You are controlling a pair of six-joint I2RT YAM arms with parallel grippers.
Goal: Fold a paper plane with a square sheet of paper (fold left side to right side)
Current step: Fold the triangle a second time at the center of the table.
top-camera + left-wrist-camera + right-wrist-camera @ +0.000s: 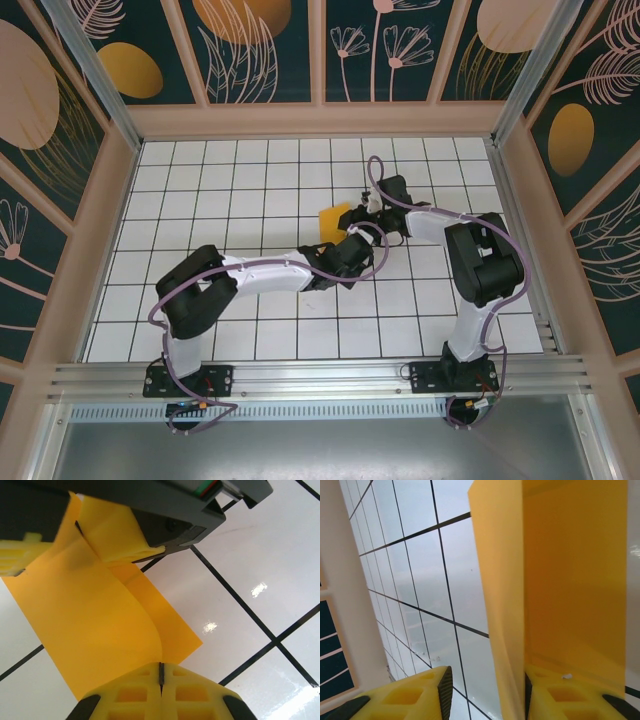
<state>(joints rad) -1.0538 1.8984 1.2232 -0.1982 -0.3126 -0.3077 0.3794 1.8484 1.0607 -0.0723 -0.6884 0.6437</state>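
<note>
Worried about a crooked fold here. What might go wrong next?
The left gripper is shut on the square sheet of paper, which bows upward; a pull could crumple or tear it. The right gripper stands open, the sheet only leaning on one finger, so that side may slip and skew the fold.

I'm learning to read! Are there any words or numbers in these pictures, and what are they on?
None: no words, numbers or signs can be read. The square sheet of paper is plain, the table has black grid lines, and the wall panels bear drawn plants and ovals.
</note>
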